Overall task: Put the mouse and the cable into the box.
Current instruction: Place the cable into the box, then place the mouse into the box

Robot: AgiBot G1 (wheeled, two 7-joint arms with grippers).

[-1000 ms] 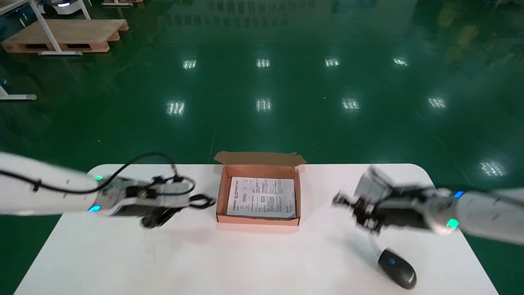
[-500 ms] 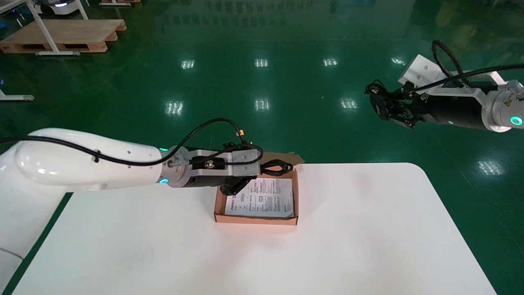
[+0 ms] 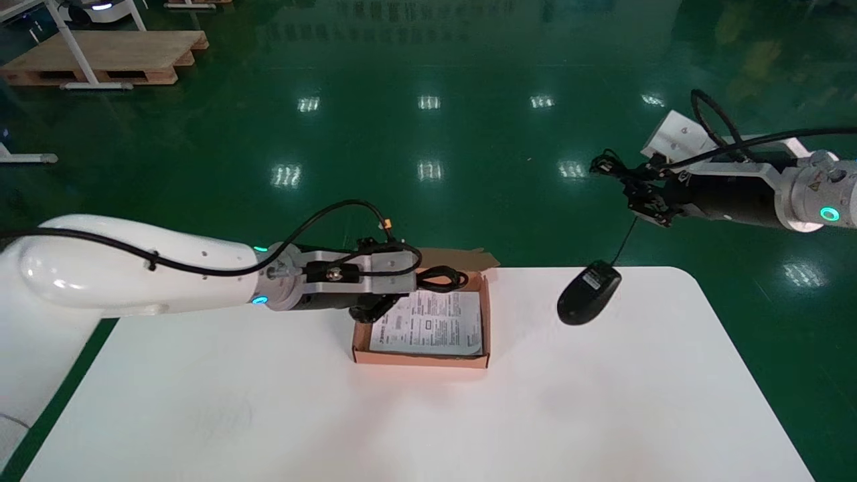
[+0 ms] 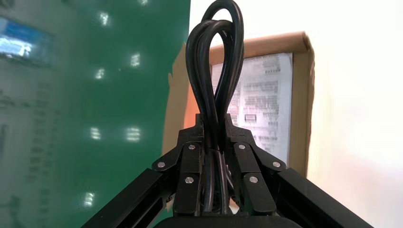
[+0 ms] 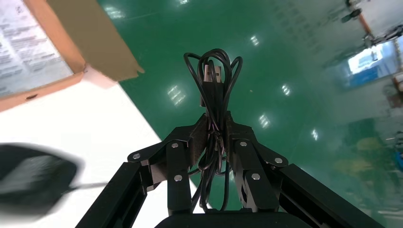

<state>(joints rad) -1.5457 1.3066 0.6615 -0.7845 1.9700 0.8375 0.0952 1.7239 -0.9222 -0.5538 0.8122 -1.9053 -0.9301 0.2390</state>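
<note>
Here, left gripper (image 4: 215,124): clenched on looped black cable (image 4: 215,57) above open brown cardboard box (image 3: 422,362).
Right gripper (image 5: 216,124): grasping thin bundled cord (image 5: 214,71); black plastic mouse (image 3: 589,293) hangs beneath.

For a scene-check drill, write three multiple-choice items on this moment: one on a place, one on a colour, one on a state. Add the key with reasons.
1. Where is the left gripper?
A. above the box's far side
B. above its near right corner
C. raised far to its right

2. What colour is the mouse?
A. white
B. black
C. red

3. What state is the right gripper in?
A. open, empty
B. shut on the box flap
C. shut on the mouse cord

Key: A, the cable it holds hangs over that side; B, its shell is black; C, its wrist view shows it clamped on the bundled cord.
</note>
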